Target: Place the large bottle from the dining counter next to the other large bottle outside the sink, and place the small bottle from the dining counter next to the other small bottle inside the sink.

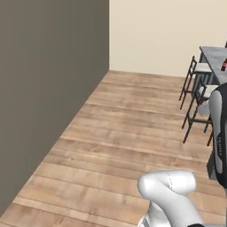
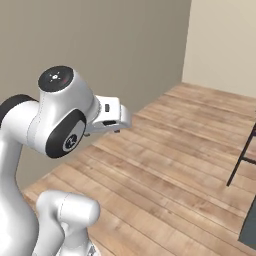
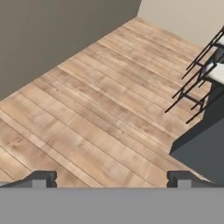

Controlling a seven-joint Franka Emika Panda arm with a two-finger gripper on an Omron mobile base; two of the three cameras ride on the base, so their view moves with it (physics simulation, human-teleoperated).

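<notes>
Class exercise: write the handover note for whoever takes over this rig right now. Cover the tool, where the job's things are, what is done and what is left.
Tool: open, holding nothing, over bare wood floor.
Dining counter is far off to the right, with stools along it; a dark, red-marked item on it may be a bottle, too small to tell.
Done: nothing evident.
Left: reach the counter, fetch both bottles, place each one.

Wooden plank floor (image 1: 124, 133) — two stools (image 1: 195, 95) stand on it; dining counter (image 1: 215, 57) beside them.
</notes>
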